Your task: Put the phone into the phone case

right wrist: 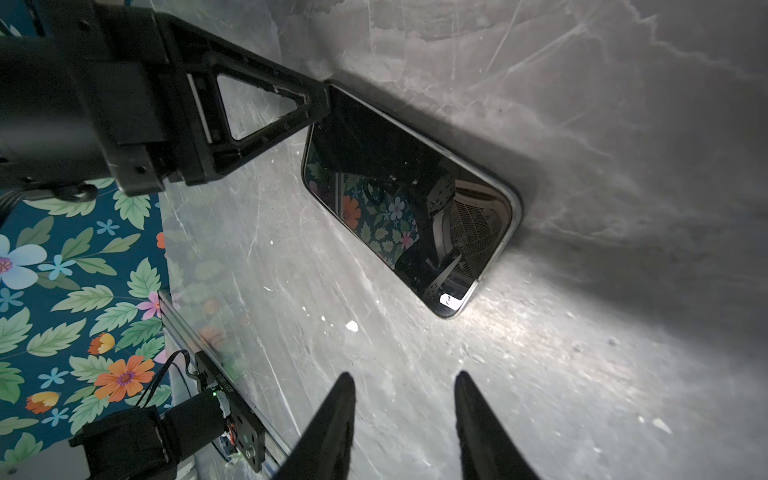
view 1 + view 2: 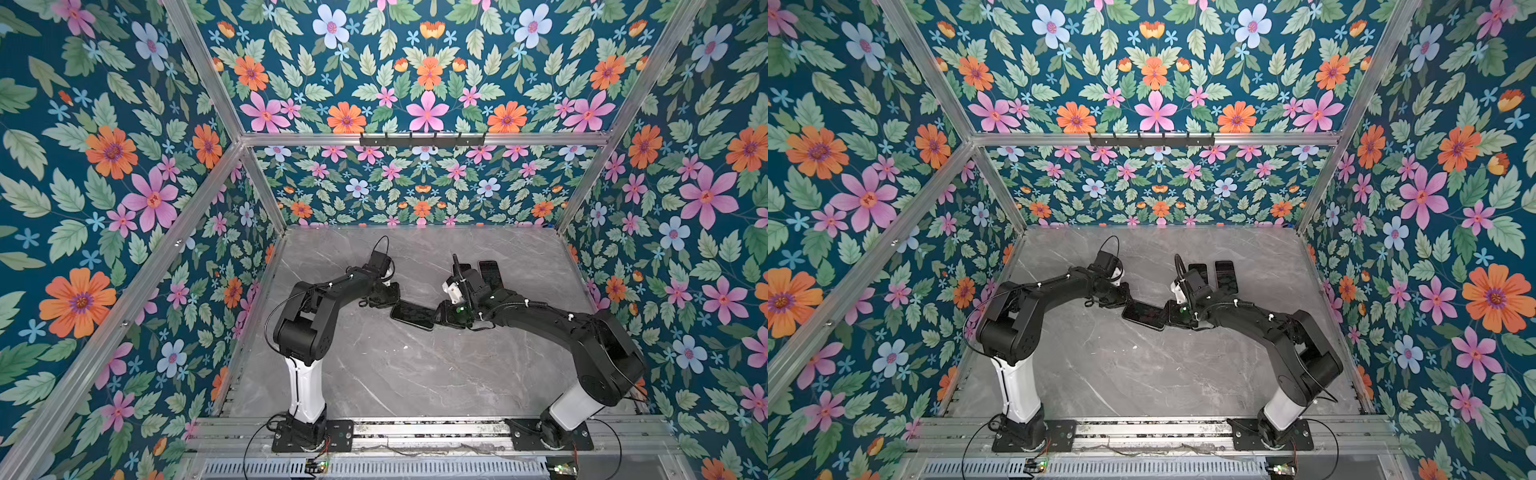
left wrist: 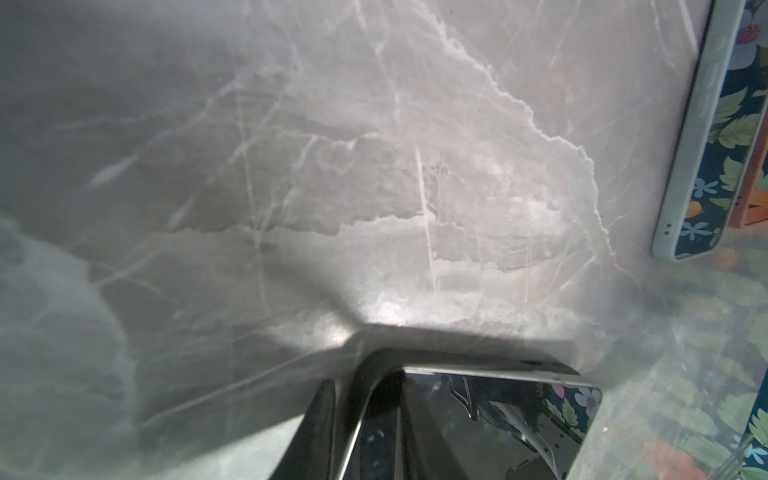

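I had the grey marbled counter (image 2: 374, 374) in both top views, boxed in on three sides by walls (image 2: 415, 187) papered with flowers and leaves on dark blue, with aluminium frame rails (image 2: 232, 137) along the corners. A black hook rail (image 2: 422, 140) ran along the back rail. The counter's surface looked scuffed, with fine scratches and a few white flecks (image 1: 352, 326) in the right wrist view.

The phone (image 2: 413, 315) lay screen up about the middle of the counter, between the two arms, and its glass mirrored the wallpaper. The left end effector (image 2: 395, 300) met the phone's far-left corner. One finger touched that corner in the right wrist view, but I could not tell whether the jaws were clamped on it. The right end effector (image 1: 403, 386) sat just beside the phone's other end, its fingers apart with only bare counter between them.

The case (image 2: 489, 274) lay toward the back edge, right of the middle, well apart from the phone. A second dark slab (image 2: 464, 267) lay beside it, half hidden behind the right arm.
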Controlling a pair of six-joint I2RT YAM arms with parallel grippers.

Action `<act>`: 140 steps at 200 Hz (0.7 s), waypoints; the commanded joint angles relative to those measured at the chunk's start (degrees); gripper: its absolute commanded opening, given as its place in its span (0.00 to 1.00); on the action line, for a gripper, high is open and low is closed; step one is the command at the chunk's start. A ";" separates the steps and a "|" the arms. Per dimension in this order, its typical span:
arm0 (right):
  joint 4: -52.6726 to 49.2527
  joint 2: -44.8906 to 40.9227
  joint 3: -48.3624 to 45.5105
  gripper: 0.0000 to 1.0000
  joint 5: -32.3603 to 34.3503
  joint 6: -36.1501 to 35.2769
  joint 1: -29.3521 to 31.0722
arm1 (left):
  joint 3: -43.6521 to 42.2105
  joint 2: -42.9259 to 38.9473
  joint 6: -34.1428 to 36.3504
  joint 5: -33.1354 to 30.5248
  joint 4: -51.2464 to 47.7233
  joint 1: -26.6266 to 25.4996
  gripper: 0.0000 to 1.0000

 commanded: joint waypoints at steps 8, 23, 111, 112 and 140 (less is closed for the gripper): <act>-2.09 0.45 1.70 0.41 1.16 -3.65 -0.31 | -0.08 -0.82 0.60 -1.75 -4.15 0.07 0.30; -3.47 0.20 1.80 0.41 1.22 -4.88 -1.22 | -0.03 -2.01 0.36 0.12 -3.91 0.31 0.33; 0.12 3.36 0.08 0.37 -1.73 -3.10 -0.27 | -6.38 -4.49 -2.63 11.46 3.01 2.05 0.41; 0.17 3.46 0.09 0.37 -1.81 -3.07 -0.25 | -6.48 -4.49 -2.64 11.51 3.03 2.07 0.41; 0.69 5.98 1.45 0.33 -2.85 -2.79 0.29 | -7.41 -4.58 -2.99 12.73 4.13 2.53 0.41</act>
